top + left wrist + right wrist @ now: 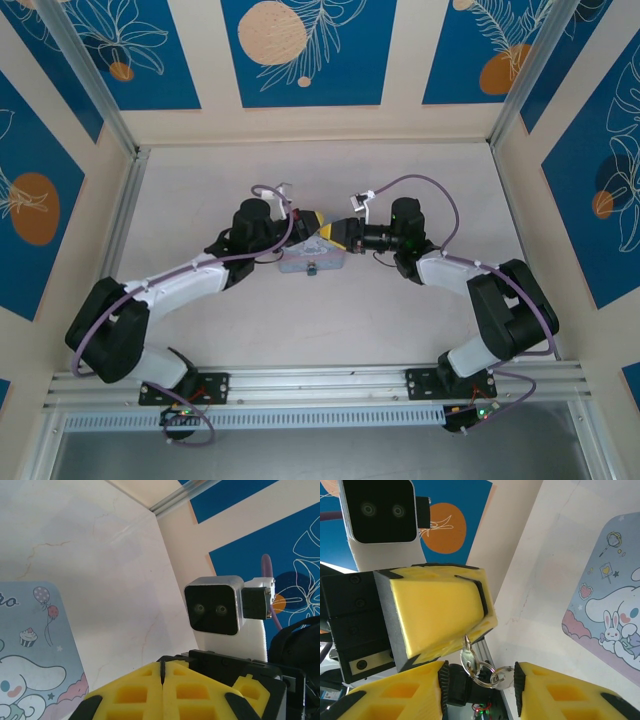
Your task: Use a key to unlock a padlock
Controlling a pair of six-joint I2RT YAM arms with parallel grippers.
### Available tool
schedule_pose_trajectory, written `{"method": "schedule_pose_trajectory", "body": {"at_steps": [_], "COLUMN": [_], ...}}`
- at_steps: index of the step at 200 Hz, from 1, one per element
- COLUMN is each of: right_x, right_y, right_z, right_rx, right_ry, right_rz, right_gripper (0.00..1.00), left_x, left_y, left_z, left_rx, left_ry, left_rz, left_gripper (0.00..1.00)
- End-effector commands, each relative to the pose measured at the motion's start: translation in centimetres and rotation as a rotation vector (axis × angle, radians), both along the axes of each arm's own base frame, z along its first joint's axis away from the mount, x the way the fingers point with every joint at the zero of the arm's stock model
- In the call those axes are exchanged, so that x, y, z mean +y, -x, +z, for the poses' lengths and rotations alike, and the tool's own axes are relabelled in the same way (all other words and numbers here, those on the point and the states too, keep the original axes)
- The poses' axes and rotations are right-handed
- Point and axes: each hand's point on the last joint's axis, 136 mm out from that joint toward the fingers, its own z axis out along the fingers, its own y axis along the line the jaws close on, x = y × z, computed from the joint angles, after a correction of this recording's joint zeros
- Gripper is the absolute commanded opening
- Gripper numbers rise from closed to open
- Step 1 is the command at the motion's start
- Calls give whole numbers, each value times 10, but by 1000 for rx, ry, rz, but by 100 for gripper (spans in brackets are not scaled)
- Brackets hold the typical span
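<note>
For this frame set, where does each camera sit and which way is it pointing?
Top external: above and behind the bases, looking down at the table; both arms show, left tool meeting right tool over the tin.
Left wrist: on the left arm, facing the right arm's camera; its own shut fingers below.
Right wrist: on the right arm, facing the left tool pinching the key; its own fingers below.
Shared: both wrist views catch the tin.

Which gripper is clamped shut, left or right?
The left gripper: its yellow fingers meet, pinching the key at their tips. The right gripper has its fingers standing apart, with the key ring between them.
</note>
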Motion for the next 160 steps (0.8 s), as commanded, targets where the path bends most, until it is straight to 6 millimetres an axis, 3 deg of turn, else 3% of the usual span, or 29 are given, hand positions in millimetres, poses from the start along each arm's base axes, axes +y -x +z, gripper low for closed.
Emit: {"method": "schedule_pose_trajectory", "body": {"at_steps": [1, 95, 134, 160], "right_x": [1, 9, 8, 7], "right_y": [-3, -5, -5, -7], "right_z": [19, 15, 13, 10], "right_rx": [-65, -50, -46, -33], "right_ry": [-24, -23, -19, -10], "right_rz": [15, 36, 33, 22], "right_gripper": [41, 32, 17, 2], "left_x": [-11, -12, -12, -11], "left_y": [-1, -5, -7, -8], "left_z": [24, 23, 24, 21], "left_rx": [-41, -22, -20, -5], "left_ry": [58, 79, 81, 73], "left_rz": [-38, -19, -13, -2], "left_gripper": [0, 0, 0, 0]}}
